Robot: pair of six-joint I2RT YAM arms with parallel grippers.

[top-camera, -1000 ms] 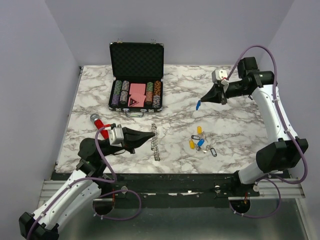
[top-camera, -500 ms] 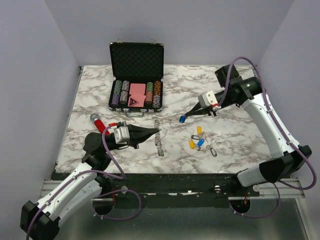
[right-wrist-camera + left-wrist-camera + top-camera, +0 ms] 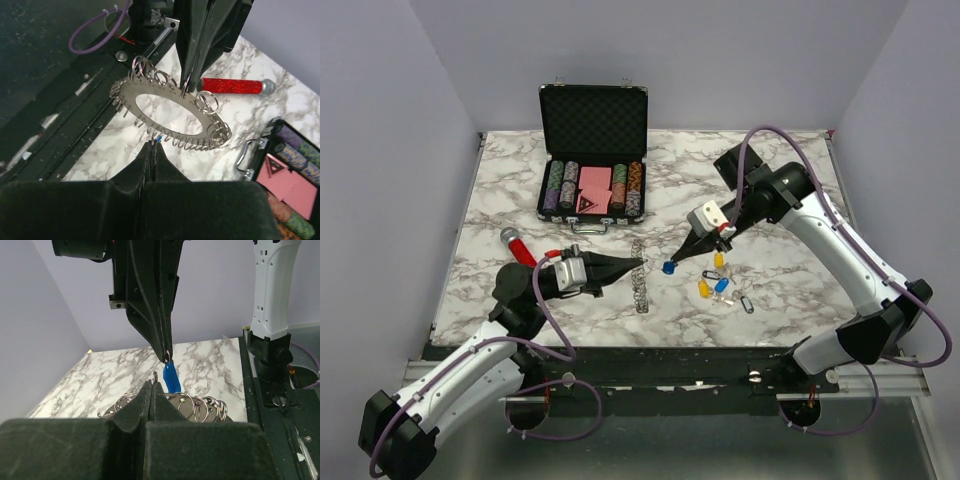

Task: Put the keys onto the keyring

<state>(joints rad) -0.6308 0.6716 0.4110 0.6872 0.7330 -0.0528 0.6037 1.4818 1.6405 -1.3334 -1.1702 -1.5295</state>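
L gripper (image 3: 635, 263) clamped on rim of stiff, slippery silvery metal keyring (image 3: 125, 91), over table front-centre | R gripper (image 3: 678, 256) pinches tiny blue plastic-headed key (image 3: 668, 267) by its loop; light, prob. swings | other keys (image 3: 718, 285) near front edge

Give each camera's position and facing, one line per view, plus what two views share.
Top external: above and behind the bases, looking down on the table; the left arm and right arm show.
Left wrist: on the left arm, looking along the left gripper at the right gripper holding the blue key.
Right wrist: on the right arm, looking along the right gripper at the keyring.
Shared: both wrist views show the keyring.
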